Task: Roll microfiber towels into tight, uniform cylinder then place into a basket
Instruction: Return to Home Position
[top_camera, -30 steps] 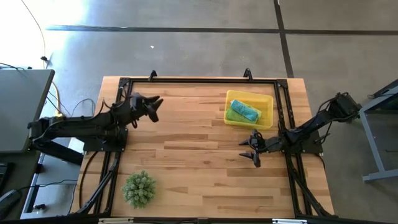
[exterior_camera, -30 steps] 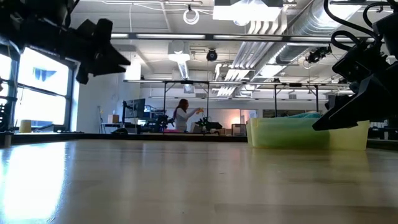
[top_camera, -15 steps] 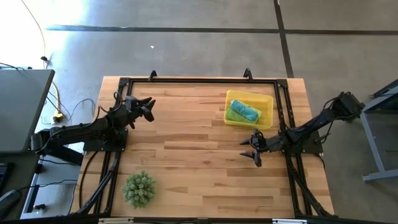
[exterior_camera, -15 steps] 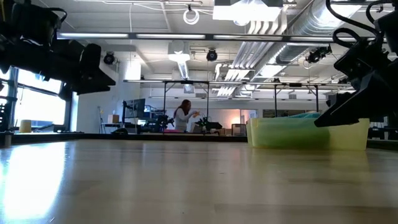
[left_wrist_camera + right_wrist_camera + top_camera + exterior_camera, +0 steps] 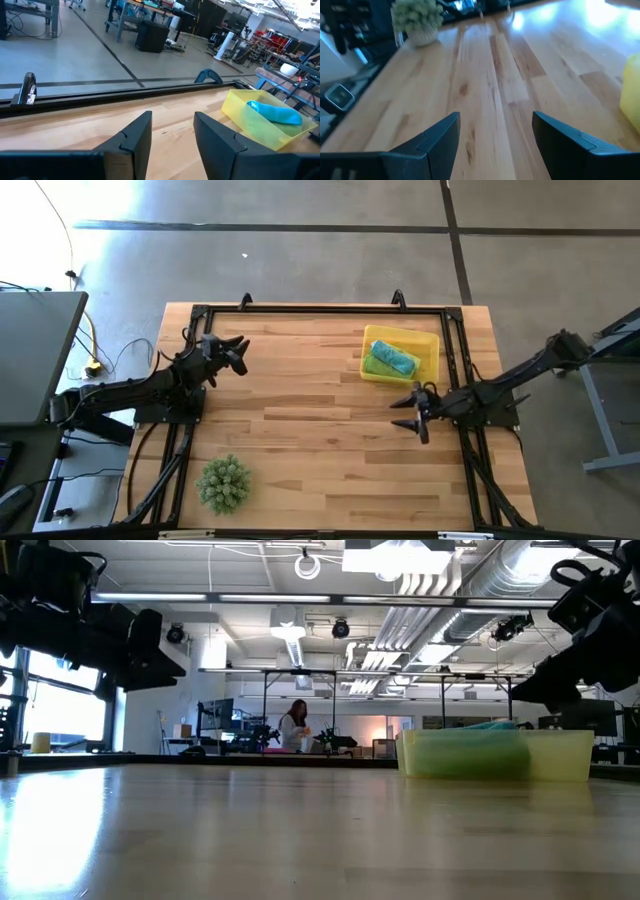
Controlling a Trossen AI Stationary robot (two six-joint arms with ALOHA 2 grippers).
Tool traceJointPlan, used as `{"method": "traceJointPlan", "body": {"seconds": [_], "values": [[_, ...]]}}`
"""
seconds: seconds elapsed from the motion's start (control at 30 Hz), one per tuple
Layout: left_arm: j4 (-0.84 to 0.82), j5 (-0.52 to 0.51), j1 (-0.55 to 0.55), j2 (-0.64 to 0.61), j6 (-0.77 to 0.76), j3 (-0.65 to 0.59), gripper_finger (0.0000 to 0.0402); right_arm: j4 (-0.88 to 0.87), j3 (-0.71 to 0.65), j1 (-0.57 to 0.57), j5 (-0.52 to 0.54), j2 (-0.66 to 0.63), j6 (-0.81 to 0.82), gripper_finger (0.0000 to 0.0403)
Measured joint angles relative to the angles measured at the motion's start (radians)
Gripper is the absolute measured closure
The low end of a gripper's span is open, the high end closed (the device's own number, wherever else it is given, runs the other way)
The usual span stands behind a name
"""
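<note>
Basket [image 5: 430, 352]: upper right of the high view, set flat on the table [image 5: 310, 430], near its far right corner. Inside: blue towel [image 5: 398, 358], rolled, lying diagonally; green towel [image 5: 377, 367] just beside it, toward the basket's lower left, touching. In the left wrist view, blue roll showing above the yellow wall; green seen only dimly through it.

Left gripper [image 5: 240, 355]: upper left of the high view, above the table's left part, well apart from the basket. Fingers [image 5: 137, 137] spread, nothing between them.

Right gripper [image 5: 418, 412]: right of centre in the high view, just below the basket, not touching it. Fingers [image 5: 440, 137] spread wide, empty, only bare wood ahead.

Plant [image 5: 223, 483]: lower left of the high view, near the table's front edge.

Person [image 5: 296, 725]: low view, centre background, far beyond the table.
</note>
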Motion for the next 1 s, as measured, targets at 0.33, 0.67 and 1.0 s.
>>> {"method": "traceJointPlan", "body": {"seconds": [0.33,0.67,1.0], "values": [[-0.001,0.000,0.000,-0.072,0.000,0.001,0.0267,-0.079,0.000,0.000,0.000,-0.231,0.000,0.0165],[0.000,0.000,0.017,-0.281,0.000,0.001,0.0267,-0.097,0.000,0.000,0.000,-0.426,0.000,0.0165],[0.000,0.000,0.091,-0.413,0.000,0.001,0.0267,-0.097,0.000,-0.121,0.000,-0.510,0.000,0.0165]]}}
